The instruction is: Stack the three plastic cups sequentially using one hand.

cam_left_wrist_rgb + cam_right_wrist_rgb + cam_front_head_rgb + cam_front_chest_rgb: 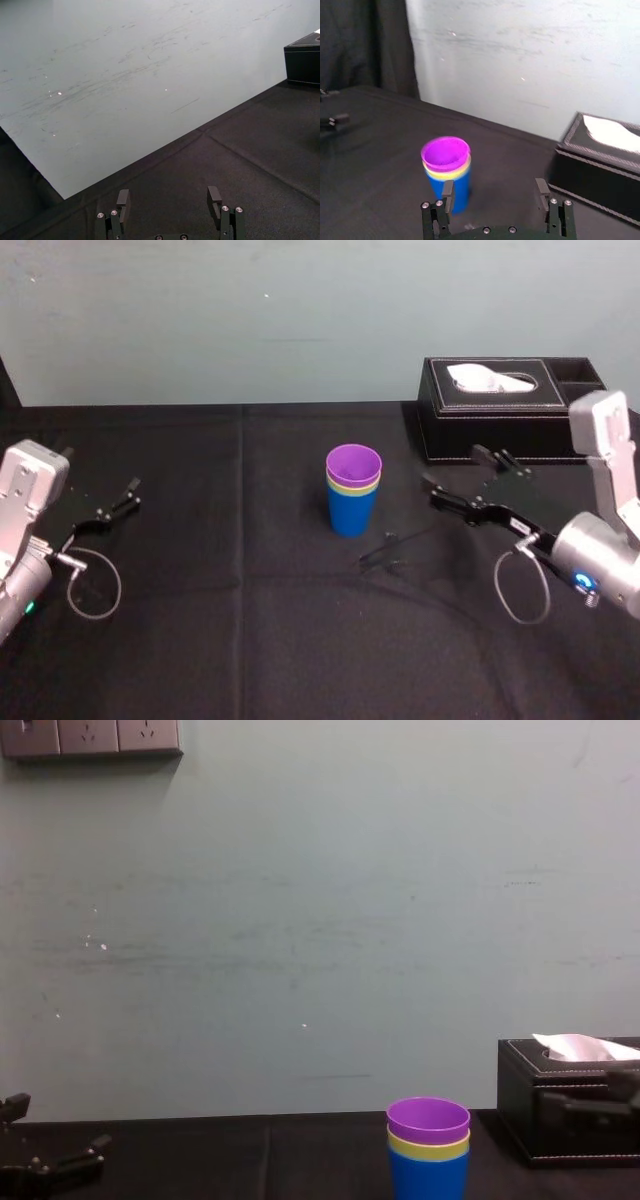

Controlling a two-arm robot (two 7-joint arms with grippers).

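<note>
Right end effector [462, 478] hovers low over the tabletop [250, 640], to the right of the cups, fingers spread wide, nothing held; apart from the stack. Three cups nested upright near tabletop centre: blue cup [352, 512] at the bottom, yellow-green cup [353, 483] showing as a rim band inside it, purple cup [353, 461] on top. Black tissue box [500, 415] sits behind the right arm, near the far edge. Left end effector [115, 502] parked at the far left, fingers also apart, empty.
</note>
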